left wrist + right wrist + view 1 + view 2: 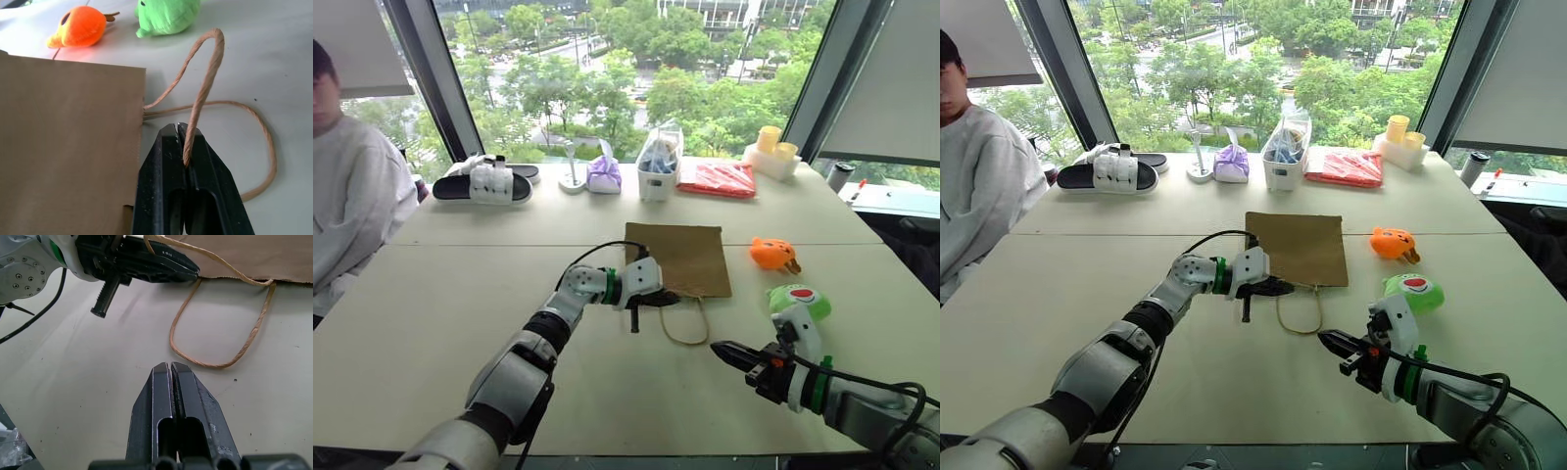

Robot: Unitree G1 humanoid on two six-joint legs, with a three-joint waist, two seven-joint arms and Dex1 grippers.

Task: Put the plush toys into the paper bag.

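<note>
— What do you have on your left side?

— My left gripper (185, 142) reaches across the pale table (460, 294) to the near edge of the flat brown kraft paper bag (677, 257). Its two black fingers are pinched together on one of the thin beige twisted-cord handles (203, 88), which arches up out of the tips. The second cord loop (215, 340) lies loose on the table just beside it.

— And the bag itself?

— It lies flat in the middle of the table, mouth toward me.

— Where are the toys?

— Both sit on the table to the right of the bag, apart from it. The rounded orange plush toy (771, 254) is farther from me; the bright green plush toy with white eyes and a red mouth (798, 300) is nearer.

— Your right side?

— My right gripper (724, 351) hovers over bare table, just in front of the green toy, fingers pressed together with nothing between them.
</note>
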